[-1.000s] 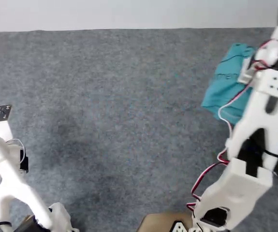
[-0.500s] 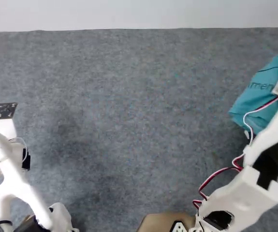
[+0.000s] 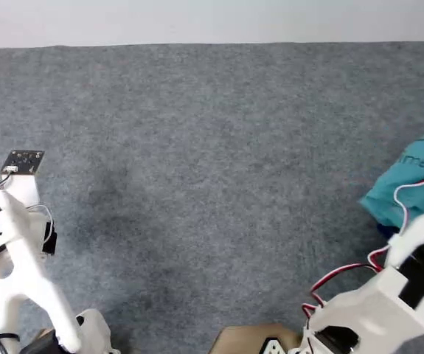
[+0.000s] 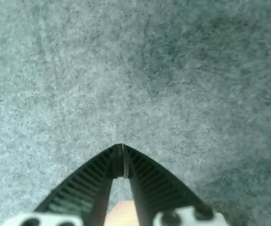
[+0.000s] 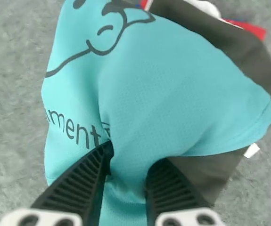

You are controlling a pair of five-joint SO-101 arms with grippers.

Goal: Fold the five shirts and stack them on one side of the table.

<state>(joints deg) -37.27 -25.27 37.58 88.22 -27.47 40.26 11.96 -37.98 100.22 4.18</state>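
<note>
right hand (image 5: 131, 157): pinching the teal shirt (image 5: 173, 94), which hangs over black fabric (image 5: 241, 49) at the desk's (image 3: 197, 133) right edge | left hand (image 4: 122, 160): closed on nothing, above the grey desk near its left edge

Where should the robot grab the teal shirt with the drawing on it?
Probably at the bunched edge nearest the arm, where the right gripper pinches the teal shirt now. That doubled fold gives it something thick to bite. The smooth middle hangs over a dark shirt, so a grab too low there might catch both.
</note>
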